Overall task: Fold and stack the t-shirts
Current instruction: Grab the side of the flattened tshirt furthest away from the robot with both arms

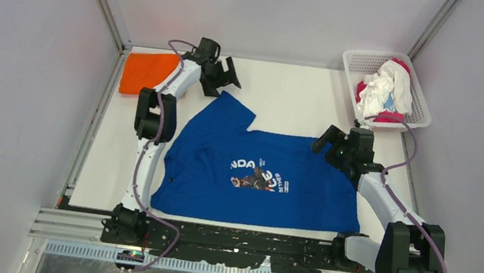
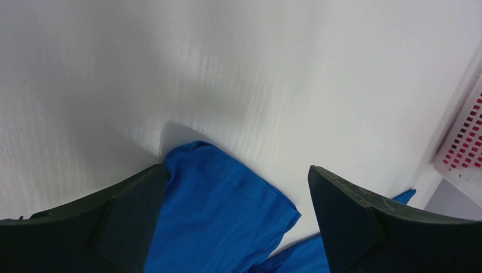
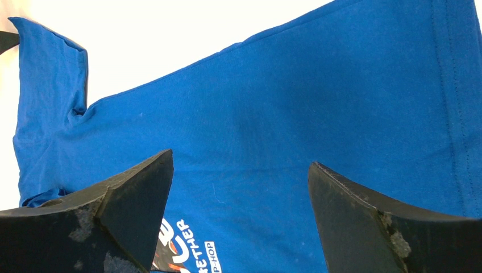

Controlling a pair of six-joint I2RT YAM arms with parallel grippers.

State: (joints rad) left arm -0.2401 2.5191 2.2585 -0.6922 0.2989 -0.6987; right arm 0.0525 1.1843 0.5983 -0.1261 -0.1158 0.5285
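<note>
White table [image 1: 288,89] | blue t-shirt [image 1: 272,204] flat | left end effector [image 1: 223,82] spread at sleeve | right end effector [image 1: 328,146] spread above shirt

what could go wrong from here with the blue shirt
1. The left claw is open over the sleeve, whose far corner curls up; it may pinch only one layer and skew the fold.
2. The right claw is open over flat cloth of the blue shirt, not an edge; closing there could bunch it.

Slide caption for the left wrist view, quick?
Left gripper, jaws open, over a sleeve of the blue t-shirt on the table.
</note>
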